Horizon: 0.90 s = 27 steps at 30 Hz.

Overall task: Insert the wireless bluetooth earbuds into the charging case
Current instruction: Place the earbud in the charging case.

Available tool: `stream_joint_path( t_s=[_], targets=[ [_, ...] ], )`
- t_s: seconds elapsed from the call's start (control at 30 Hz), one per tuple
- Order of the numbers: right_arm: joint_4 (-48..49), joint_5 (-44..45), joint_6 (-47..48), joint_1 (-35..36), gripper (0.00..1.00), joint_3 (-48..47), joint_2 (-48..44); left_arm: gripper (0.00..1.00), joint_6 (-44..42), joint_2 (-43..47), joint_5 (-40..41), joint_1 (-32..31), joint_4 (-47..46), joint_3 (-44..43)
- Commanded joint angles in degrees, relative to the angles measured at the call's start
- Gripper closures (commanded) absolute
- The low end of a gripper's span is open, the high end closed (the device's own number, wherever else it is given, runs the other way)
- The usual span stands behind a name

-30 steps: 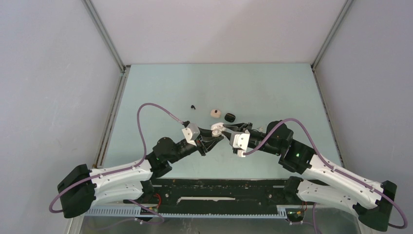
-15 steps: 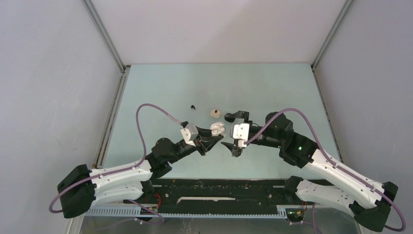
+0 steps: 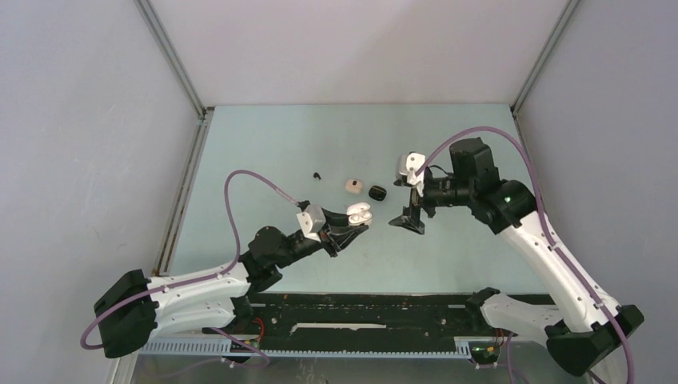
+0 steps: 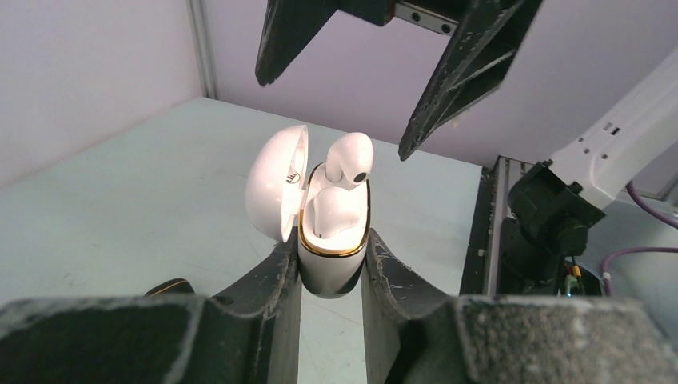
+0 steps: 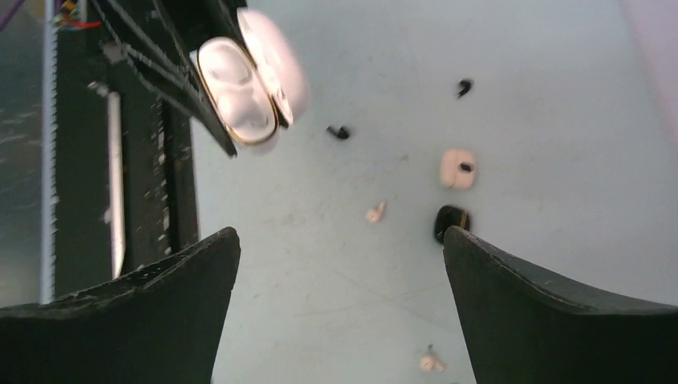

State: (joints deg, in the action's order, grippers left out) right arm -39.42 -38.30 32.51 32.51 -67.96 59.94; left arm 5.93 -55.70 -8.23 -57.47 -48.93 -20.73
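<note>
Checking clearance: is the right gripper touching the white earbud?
Apart. Left wrist view shows the right gripper open above the white earbud, a clear gap between them.

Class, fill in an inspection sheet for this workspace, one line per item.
Surface: pale teal table, flat.
Job's things: open white case with a white earbud standing proud in it; loose earbuds, beige case and black case on the table.
Clutter: nothing seen.
Grippers: left gripper shut on white case; right gripper open, empty.
Cables: purple cable loops off each arm.
Surroundings: grey walls, metal frame.
</note>
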Motion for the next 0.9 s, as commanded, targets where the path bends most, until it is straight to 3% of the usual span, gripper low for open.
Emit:
stream_joint_path(
  t_s=[0.0,0.13,0.27,0.33,0.43,0.57,0.63,0.73,0.87],
  targets=[
    [-19.93,-13.57,8.16,-5.68,0.00,-3.49,3.21,1.00,-1.33,-0.56,-4.14,-0.10,-3.51,-0.82],
    [-33.45,-19.73,13.70,-14.13,0.02,-6.93,9.85,1.00,-2.72,-1.30,-5.90,-0.27,-1.33,-1.78],
    [-48.69,-30.14,22.49,-23.38,0.14,-13.80,18.16,1.00,-3.10,-2.00,-7.45,-0.36,-0.23,-2.50],
    [-48.41,-32.93,23.37,-24.74,0.06,-13.06,19.17,1.00,-2.76,-2.44,-8.11,-0.38,-0.12,-2.71],
    [-33.84,-35.57,13.91,-24.97,0.00,-6.57,13.94,1.00,-1.84,-2.75,-8.87,-0.46,-0.08,-2.74],
    [8.01,-29.03,-15.94,-22.65,0.00,10.17,-1.23,1.00,-0.24,-2.13,-7.87,-0.53,2.90,-3.67],
    [23.00,-24.63,-25.04,-20.70,0.00,17.79,-6.40,1.00,-0.53,-1.43,-7.03,-1.11,5.06,-4.40],
    [31.82,-25.16,-33.49,-20.92,0.02,20.49,-6.06,1.00,-0.62,-1.20,-5.94,-1.87,8.25,-5.49],
    [30.91,-26.54,-30.08,-21.83,0.06,21.60,-7.47,1.00,0.32,-2.18,-6.34,-2.54,10.95,-7.25]
  ],
)
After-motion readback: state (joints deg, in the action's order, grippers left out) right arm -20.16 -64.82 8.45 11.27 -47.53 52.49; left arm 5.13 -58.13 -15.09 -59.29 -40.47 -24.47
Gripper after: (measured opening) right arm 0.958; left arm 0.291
